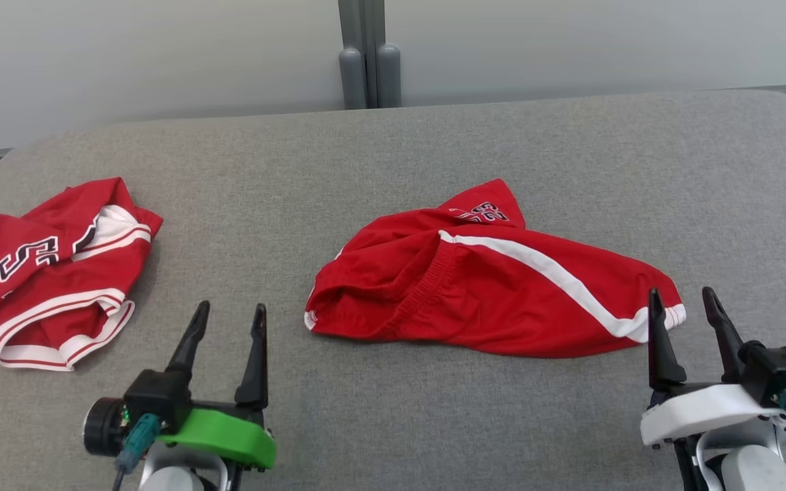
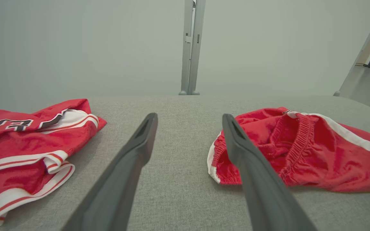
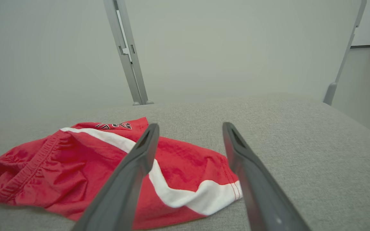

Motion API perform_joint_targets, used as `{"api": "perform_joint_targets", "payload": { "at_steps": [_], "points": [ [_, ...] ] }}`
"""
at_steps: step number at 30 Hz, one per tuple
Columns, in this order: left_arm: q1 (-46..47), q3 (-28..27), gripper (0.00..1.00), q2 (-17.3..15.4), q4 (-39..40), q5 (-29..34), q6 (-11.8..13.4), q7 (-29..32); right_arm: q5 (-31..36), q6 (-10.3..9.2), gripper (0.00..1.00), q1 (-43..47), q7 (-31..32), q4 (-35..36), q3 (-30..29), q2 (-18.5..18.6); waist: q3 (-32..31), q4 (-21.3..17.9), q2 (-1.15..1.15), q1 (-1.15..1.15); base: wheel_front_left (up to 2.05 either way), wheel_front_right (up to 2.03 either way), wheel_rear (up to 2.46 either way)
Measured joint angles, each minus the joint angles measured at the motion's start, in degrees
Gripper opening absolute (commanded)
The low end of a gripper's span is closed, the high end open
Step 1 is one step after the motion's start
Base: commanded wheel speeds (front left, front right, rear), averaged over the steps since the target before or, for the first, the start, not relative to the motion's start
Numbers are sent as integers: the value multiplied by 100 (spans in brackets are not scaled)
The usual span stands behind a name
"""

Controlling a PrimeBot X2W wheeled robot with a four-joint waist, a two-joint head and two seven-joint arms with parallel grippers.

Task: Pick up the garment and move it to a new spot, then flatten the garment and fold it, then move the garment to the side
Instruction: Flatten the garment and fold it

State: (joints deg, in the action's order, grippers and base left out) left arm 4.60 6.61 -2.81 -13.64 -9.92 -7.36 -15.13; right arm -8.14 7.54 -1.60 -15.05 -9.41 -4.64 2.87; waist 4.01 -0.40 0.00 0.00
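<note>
Nearest, the left gripper (image 1: 231, 305) hovers empty, fingers apart, between a crumpled jersey (image 1: 52, 273) and the red shorts (image 1: 495, 286) bunched at centre. The right gripper (image 1: 681, 291), likewise spread and empty, sits at their striped hem; pinching one layer there could drag the bunch tighter.

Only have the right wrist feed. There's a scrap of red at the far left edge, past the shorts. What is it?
Observer: A second garment, crumpled, red with white trim and a black-and-white number. It lies apart from the shorts, on the robot's left side of the grey table.
Operator: Where's the left end effector?
Observer: The left end effector is open over bare table between the two garments, touching neither.
Operator: Which end of the shorts is nearest it?
Observer: The elastic waistband end, just to its right in the left wrist view.
</note>
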Motion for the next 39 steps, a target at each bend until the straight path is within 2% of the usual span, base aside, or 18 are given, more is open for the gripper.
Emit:
{"api": "perform_joint_targets", "payload": {
  "at_steps": [5,8,11,15,19,22,27,33,39],
  "points": [
    [692,875,100,-2,-710,-210,0,76,-71,0,100,-427,766,-246,-292,193,142,-32,0,0,0,0,0],
    [1373,1538,100,3,-975,-642,0,612,-204,0,100,-682,1359,-237,-550,205,259,-51,0,0,0,0,0],
    [2030,2113,100,5,-1106,-1261,67,1425,-167,-1,100,-847,2064,-311,-732,248,401,-72,0,0,0,0,0],
    [2718,2735,100,5,-1134,-1963,516,2423,-168,-2,100,-1057,2830,-411,-657,223,590,-129,0,0,0,0,0],
    [3209,3239,100,10,-1137,-2420,957,3078,-51,-2,100,-1211,3262,-581,-589,253,764,-218,0,0,0,0,0],
    [3496,3473,100,10,-1285,-2682,1325,3467,15,-2,100,-1313,3362,-728,-570,255,865,-290,0,0,0,0,0],
    [3868,3768,100,9,-1404,-3297,1751,3897,141,-1,100,-1500,3332,-935,-536,236,961,-457,0,0,0,0,0],
    [4139,4031,100,10,-1491,-3772,1979,4077,215,-1,100,-1672,3250,-1134,-407,222,1034,-576,0,0,0,0,0],
    [4359,4138,100,8,-1646,-4056,2124,3958,145,-1,100,-1812,3129,-1425,-149,230,1084,-601,0,0,0,0,0]
  ]
}}
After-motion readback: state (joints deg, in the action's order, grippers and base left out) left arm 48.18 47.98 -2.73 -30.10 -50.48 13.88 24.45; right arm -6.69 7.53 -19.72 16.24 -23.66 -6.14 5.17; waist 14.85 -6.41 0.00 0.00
